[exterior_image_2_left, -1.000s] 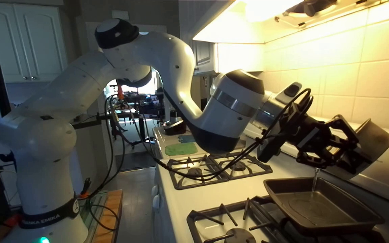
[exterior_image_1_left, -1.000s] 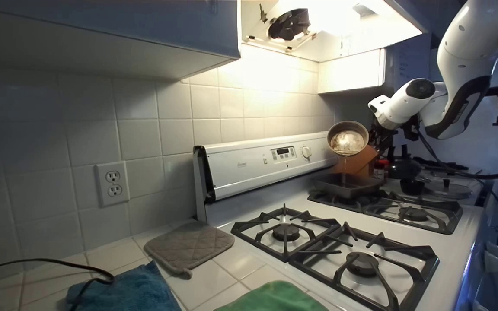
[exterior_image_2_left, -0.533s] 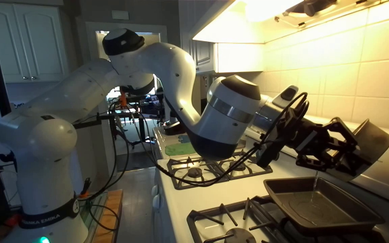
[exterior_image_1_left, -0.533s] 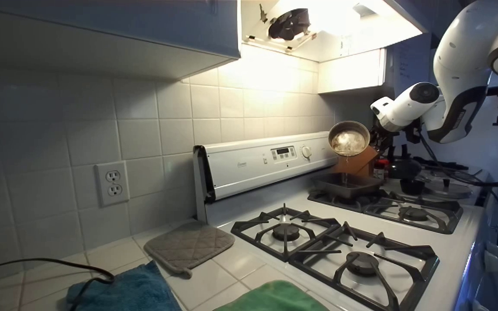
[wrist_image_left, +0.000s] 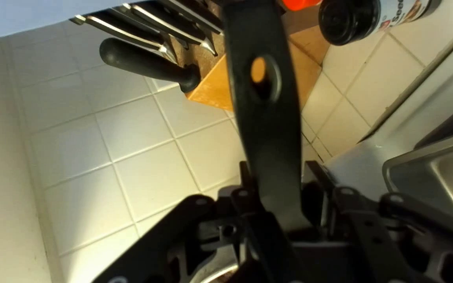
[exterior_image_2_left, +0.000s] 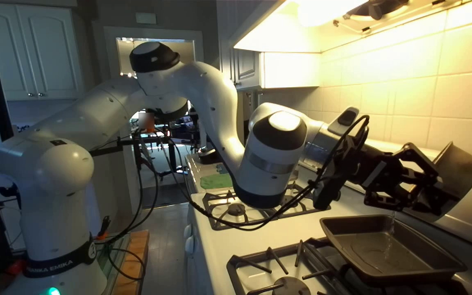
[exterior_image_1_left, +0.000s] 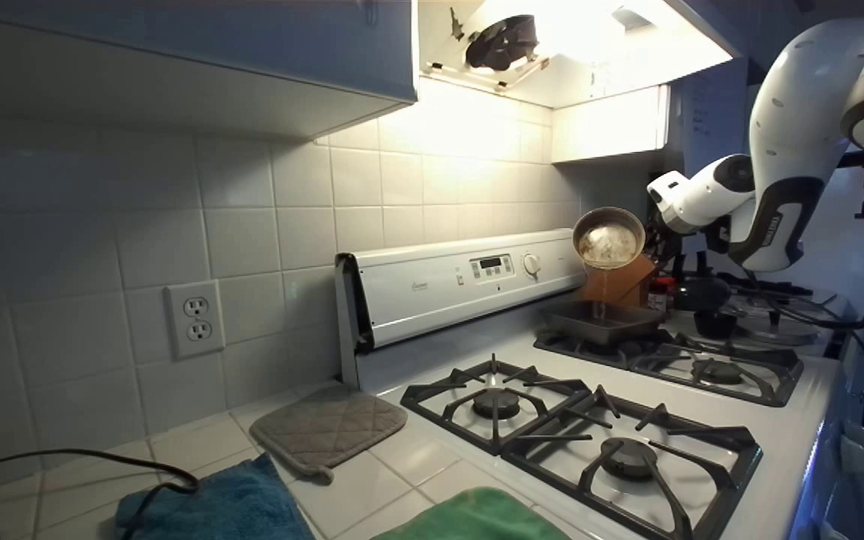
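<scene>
Wrist view | gripper (wrist_image_left: 280, 173) holds black handle (wrist_image_left: 267, 129) | pot (wrist_image_left: 216, 265) mostly hidden

Hood lamp (exterior_image_1_left: 582, 34): lit; blown out to wht. in both ext. views.
Backsplash (exterior_image_2_left: 395, 78): warm-yel. glare in an ext. view.
Outlet-side tiles (exterior_image_1_left: 57, 262): dim, grey-blue.
Overhead cabinet (exterior_image_1_left: 192, 49): bluish cast, shaded beneath.
Stove front edge (exterior_image_1_left: 814, 450): blue glow.
Saucepan (exterior_image_1_left: 610, 240): bright patch inside.
Roasting pan (exterior_image_2_left: 387, 246): dark, low-contrast; faint sheen on base.
Doorway (exterior_image_2_left: 158, 33): bright beyond, soft detail, w/ small blurred block.
Gripper (wrist_image_left: 279, 171): near-blk., underexp., soft in wrist view.
Wrist-view tiles (wrist_image_left: 151, 169): well lit; diag. shadow at lower LH of frame.
Spice jar (wrist_image_left: 382, 15): sl. blurred; lettering partly legible.
</scene>
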You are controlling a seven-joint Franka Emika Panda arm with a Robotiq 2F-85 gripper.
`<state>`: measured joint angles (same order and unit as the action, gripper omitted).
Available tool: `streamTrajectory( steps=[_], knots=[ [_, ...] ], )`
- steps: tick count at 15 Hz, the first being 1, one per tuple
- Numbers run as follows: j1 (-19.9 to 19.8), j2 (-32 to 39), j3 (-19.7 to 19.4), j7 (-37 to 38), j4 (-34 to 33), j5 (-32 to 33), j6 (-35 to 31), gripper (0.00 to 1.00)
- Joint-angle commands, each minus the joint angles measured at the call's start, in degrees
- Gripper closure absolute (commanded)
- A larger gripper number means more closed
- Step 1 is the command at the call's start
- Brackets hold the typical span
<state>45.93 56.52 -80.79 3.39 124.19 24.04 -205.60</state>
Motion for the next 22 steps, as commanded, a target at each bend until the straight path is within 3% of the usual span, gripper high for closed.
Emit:
streamTrajectory(
  steps=[1, 9, 22],
  knots=[
    [0.74, -1.80, 1.98, -10.12, 2.64, -10.07, -1.43, 0.89],
    [0.36, -3.40, 5.12, -16.18, 3.09, -17.27, -0.78, 0.89],
    [-0.19, -6.20, 6.02, -17.63, 2.87, -17.92, -0.06, 0.89]
  ],
)
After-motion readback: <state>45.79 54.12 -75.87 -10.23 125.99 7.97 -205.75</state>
